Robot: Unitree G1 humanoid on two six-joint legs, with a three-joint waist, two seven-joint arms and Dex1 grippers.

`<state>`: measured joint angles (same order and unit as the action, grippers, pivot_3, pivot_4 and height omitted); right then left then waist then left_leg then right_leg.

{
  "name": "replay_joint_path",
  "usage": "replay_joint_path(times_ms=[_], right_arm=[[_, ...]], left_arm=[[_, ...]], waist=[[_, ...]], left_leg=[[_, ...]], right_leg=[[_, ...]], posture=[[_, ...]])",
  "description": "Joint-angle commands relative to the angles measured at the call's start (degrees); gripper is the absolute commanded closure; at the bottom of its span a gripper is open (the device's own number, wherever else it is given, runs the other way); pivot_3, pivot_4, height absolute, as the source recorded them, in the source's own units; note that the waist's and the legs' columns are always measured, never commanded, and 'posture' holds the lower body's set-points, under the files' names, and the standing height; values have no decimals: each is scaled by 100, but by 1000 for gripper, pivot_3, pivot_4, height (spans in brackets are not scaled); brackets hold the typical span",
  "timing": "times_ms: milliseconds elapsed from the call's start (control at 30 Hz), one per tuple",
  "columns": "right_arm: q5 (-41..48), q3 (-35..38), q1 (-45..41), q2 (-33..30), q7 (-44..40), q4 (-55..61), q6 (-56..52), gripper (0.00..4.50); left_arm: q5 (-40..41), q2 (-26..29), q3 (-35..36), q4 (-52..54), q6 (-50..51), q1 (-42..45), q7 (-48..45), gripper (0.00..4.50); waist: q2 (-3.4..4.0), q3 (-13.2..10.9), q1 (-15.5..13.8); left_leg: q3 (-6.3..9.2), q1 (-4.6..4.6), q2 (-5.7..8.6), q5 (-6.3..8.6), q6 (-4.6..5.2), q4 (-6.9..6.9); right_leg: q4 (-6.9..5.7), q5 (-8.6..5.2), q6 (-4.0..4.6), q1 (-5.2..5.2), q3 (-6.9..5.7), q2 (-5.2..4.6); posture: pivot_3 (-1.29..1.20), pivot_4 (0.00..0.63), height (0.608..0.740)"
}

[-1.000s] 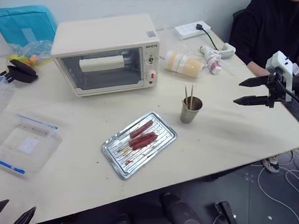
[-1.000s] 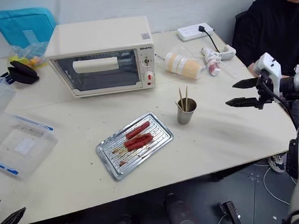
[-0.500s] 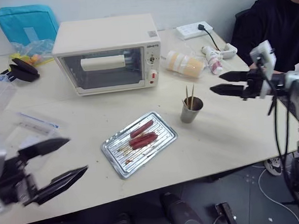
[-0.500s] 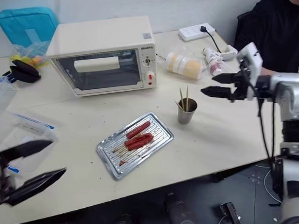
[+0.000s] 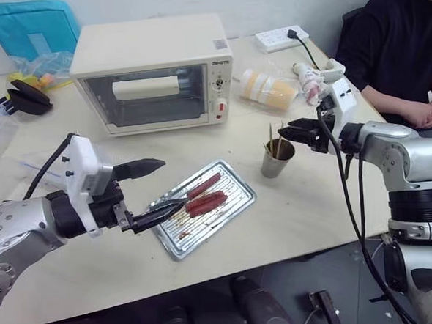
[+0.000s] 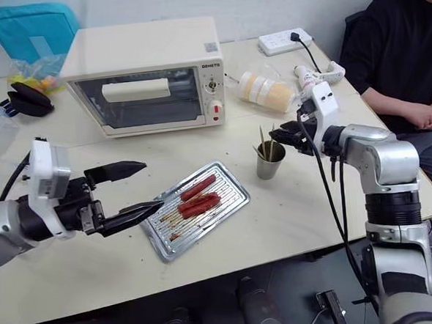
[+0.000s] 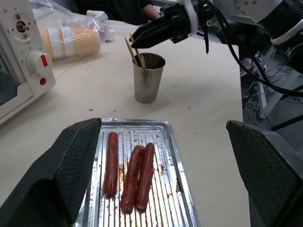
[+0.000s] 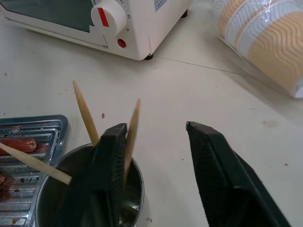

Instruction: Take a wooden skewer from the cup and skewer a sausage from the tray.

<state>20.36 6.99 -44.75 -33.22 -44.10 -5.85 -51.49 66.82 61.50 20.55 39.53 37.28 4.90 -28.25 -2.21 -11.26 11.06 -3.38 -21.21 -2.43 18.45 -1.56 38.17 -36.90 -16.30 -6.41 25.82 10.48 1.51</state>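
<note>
Counter (image 5: 320,192) lies bare in front of the tray (image 5: 242,204) and the cup (image 5: 274,160) just beyond its far right corner. Left gripper (image 5: 155,188), fingers spread wide, has swung in over the tray's near-left edge. Right gripper (image 8: 156,156) has closed in on the cup's skewers (image 8: 85,113), fingers still apart, pinching nothing.

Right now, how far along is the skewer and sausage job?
Nothing is done yet. The right gripper sits at the cup, fingers apart around a skewer, not clamped. The left gripper waits open by the tray. Gripping, lifting and skewering a sausage remain.
</note>
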Motion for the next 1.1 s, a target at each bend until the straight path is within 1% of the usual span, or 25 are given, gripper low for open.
replay_joint_path(times_ms=[33, 200, 267, 300, 400, 633, 867, 1000, 1100], right_arm=[[37, 6, -29, 4, 121, 126, 163, 2902], [131, -29, -63, 55, 152, 142, 95, 2902], [184, -15, -58, 62, 156, 187, 41, 3261], [209, -2, -56, 64, 163, 212, 22, 3521], [248, -4, -61, 45, 188, 277, 5, 4465], [570, 253, -220, 20, 381, 552, -412, 4465], [780, 358, -222, -199, 486, 973, -698, 4465], [911, 471, -273, -452, 510, 1212, -879, 4465], [1171, 712, -415, -733, 494, 1410, -1203, 4465]], left_arm=[[-121, -85, -21, -4, 51, 182, -33, 0], [-179, -209, -19, 38, 173, 275, -43, 0], [-237, -244, 3, 44, 206, 273, -56, 0], [-259, -261, 8, 39, 217, 277, -62, 0], [-322, -307, -28, 9, 244, 321, -80, 0], [-584, -500, -295, -123, 261, 544, -205, 0], [-912, -808, -742, -362, 221, 1021, -396, 0], [-1065, -995, -906, -518, 216, 1284, -496, 0], [-1204, -1134, -1065, -640, 174, 1461, -639, 0]], waist=[[0, 0, -1], [0, 0, -1], [0, 0, -4], [0, 0, -4], [0, 0, -6], [-2, 1, -16], [-2, 1, -45], [-2, 1, -88], [-2, 1, -136]], left_leg=[[0, 0, 2, -1, 1, 1], [5, 2, 6, -2, 2, 7], [21, 1, 6, -2, 2, 7], [35, 1, 6, -2, 2, 7], [52, 0, 8, -2, 2, 8], [67, -1, 11, -2, 2, 10], [85, -5, 15, -4, 0, 10], [90, -7, 17, -5, 0, 10], [91, -6, 19, -6, 2, 10]], right_leg=[[-2, 0, 0, -1, -1, -1], [-2, 1, -1, -10, -5, -3], [-2, 1, -1, -10, -7, -4], [-2, 1, -1, -10, -8, -4], [-2, 1, -1, -10, -11, -5], [-1, 1, -1, -18, -23, -8], [1, 1, -1, -21, -38, -10], [0, 1, -1, -23, -42, -13], [-1, 1, -1, -23, -42, -15]], posture=[[0, 150, 740], [0, 150, 740], [0, 150, 740], [0, 150, 740], [0, 150, 740], [0, 150, 740], [0, 150, 740], [0, 150, 740], [0, 150, 740]])
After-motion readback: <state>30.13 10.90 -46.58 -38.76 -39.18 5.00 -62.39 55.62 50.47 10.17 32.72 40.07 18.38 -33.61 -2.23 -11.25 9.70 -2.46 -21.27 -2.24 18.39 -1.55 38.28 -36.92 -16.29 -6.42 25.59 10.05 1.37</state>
